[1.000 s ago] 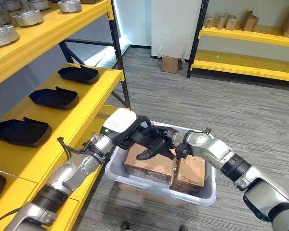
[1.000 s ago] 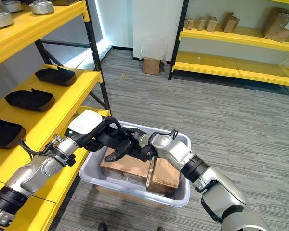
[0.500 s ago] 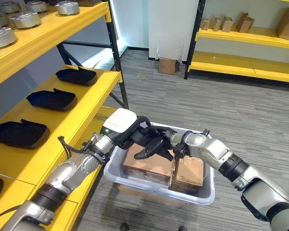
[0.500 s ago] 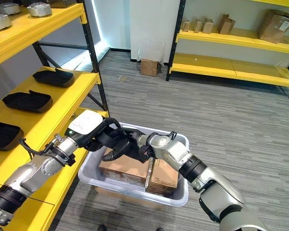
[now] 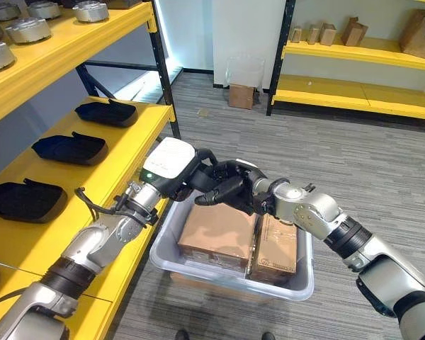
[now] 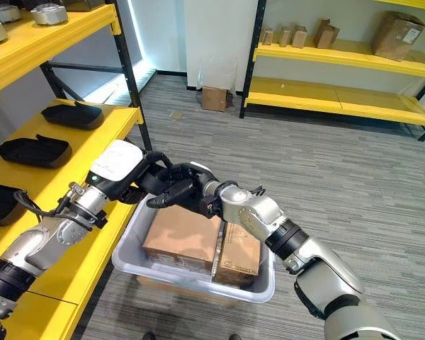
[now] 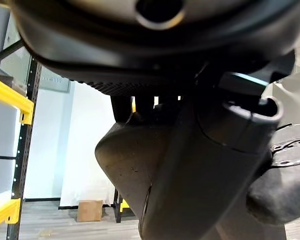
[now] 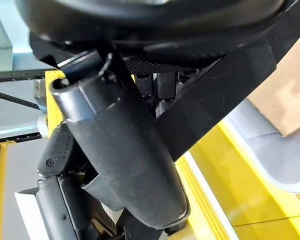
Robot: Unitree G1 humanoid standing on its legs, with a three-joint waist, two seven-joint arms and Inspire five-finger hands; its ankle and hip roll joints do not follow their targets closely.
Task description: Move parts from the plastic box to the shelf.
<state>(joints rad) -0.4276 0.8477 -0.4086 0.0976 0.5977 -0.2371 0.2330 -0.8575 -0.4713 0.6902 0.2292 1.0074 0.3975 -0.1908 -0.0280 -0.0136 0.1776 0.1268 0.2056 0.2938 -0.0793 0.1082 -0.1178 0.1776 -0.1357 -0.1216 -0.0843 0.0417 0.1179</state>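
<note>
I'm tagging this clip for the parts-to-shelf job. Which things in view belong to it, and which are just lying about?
Belongs to the job:
- grey plastic box
- black part held between both hands above the box
- left hand, right hand
- near yellow shelf with black trays

Just lying about:
- small carton on the floor
- far shelf with cardboard boxes

A: Pictured at the back of the room, a yellow rack [image 5: 354, 95] on dark posts against the white wall [image 5: 248, 28]. What sits on it?

B: Its upper level carries a row of small cardboard cartons [image 5: 326, 32], with a larger crumpled carton [image 6: 390, 35] at the right end. The lower level lies bare.

A: And on the ground?

B: A small brown box [image 6: 214, 98] rests on the grey striped floor [image 5: 354, 170] just beside the rack's left post, a clear container [image 5: 244, 71] right behind it.
</note>
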